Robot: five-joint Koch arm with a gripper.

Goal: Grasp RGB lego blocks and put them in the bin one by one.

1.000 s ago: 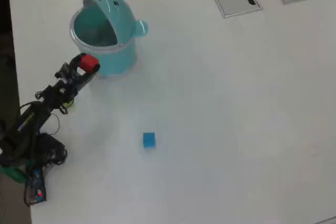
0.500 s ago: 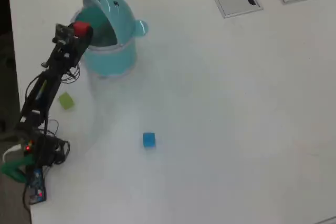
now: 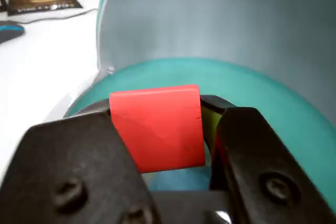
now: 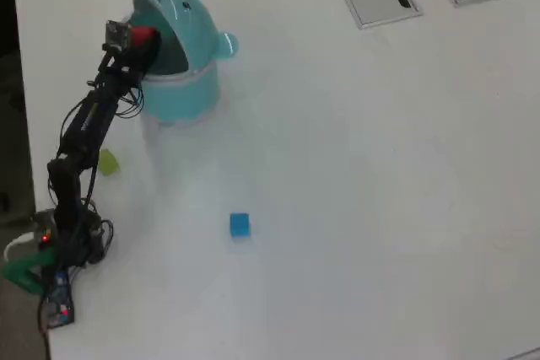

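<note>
Fingers [image 3: 176, 145] clamped on the red block [image 3: 157, 127], one dark jaw each side in our wrist view. We have it held over the open mouth of the bin [image 4: 181, 94], lid tipped up behind. Overhead: fingers [image 4: 142, 40] at the bin's left rim. Green block [image 4: 106, 162] sits on the bench [image 4: 380, 191] beside the arm, blue block [image 4: 240, 224] well apart, lower.

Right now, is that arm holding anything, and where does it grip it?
Yes: the tool holds the red block, pinched by two opposite sides between its jaws, over the open bin.
</note>
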